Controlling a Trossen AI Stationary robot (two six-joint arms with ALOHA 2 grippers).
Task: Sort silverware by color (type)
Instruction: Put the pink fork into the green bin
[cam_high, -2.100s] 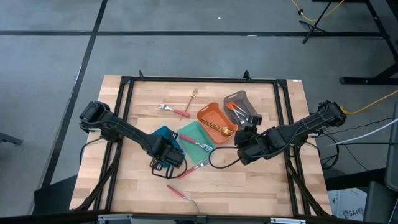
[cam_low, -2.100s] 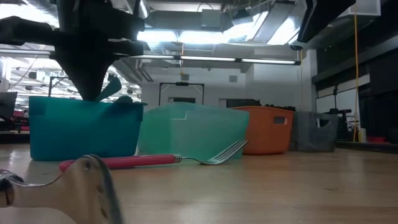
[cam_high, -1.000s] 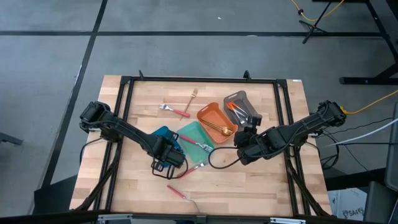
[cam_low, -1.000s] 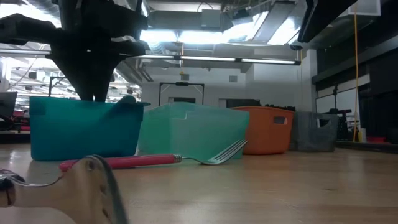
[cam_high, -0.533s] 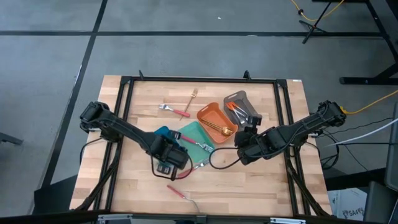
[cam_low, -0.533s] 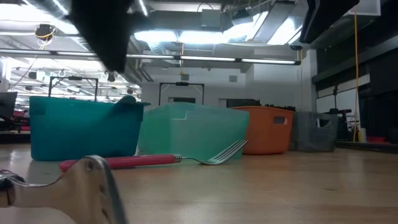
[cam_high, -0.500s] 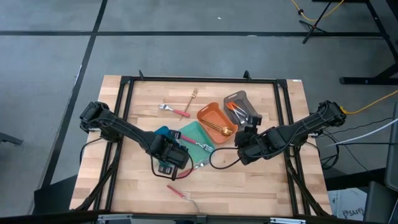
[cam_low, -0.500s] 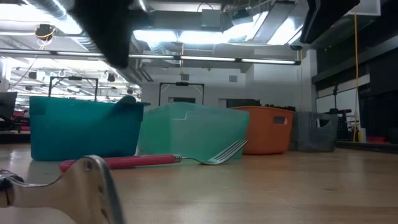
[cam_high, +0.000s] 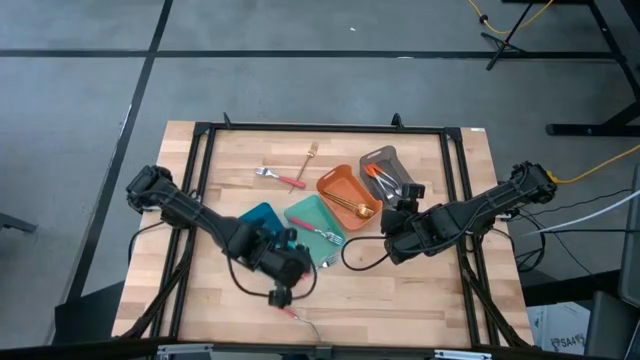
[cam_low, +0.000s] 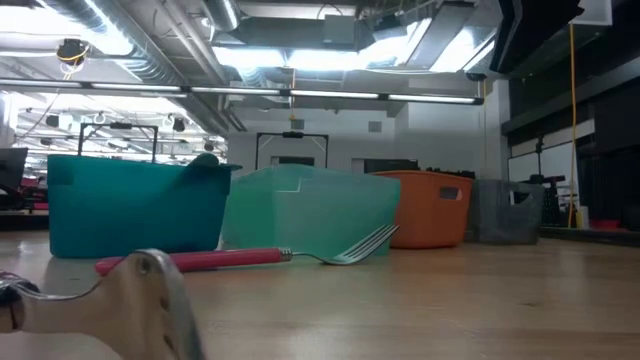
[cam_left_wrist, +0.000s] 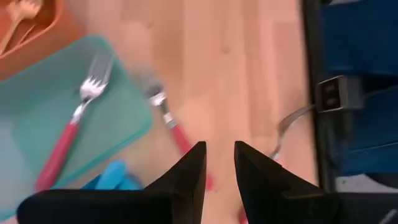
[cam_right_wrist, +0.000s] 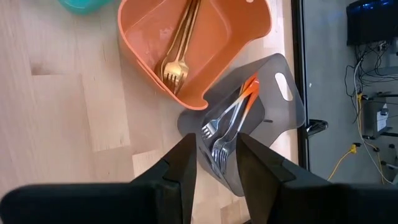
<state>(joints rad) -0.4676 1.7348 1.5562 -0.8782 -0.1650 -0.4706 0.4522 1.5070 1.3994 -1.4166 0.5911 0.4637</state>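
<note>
Four trays stand mid-table: blue (cam_high: 258, 215), teal (cam_high: 312, 222), orange (cam_high: 346, 192) and grey (cam_high: 385, 168). A red-handled fork (cam_left_wrist: 74, 121) lies in the teal tray, and gold forks (cam_right_wrist: 177, 59) lie in the orange one. Silver and orange-handled forks (cam_right_wrist: 227, 124) lie in the grey tray. Another red-handled fork (cam_left_wrist: 169, 123) lies flat on the table near the teal tray. My left gripper (cam_left_wrist: 219, 168) hovers open above that fork, holding nothing. My right gripper (cam_right_wrist: 217, 162) hangs open above the table beside the grey and orange trays.
A red fork (cam_high: 281, 178) and a gold fork (cam_high: 310, 153) lie at the far side. A red-handled silver utensil (cam_high: 290, 312) lies near the front edge. Black frame rails (cam_high: 200, 150) border the table. A cable (cam_high: 362, 255) loops between the arms.
My left gripper has risen from just above the blue tray, going up out of the low view. It has also moved toward the table's near right and rolled about its own axis. Its finger gap has opened partway. The silverware and trays have stayed put.
</note>
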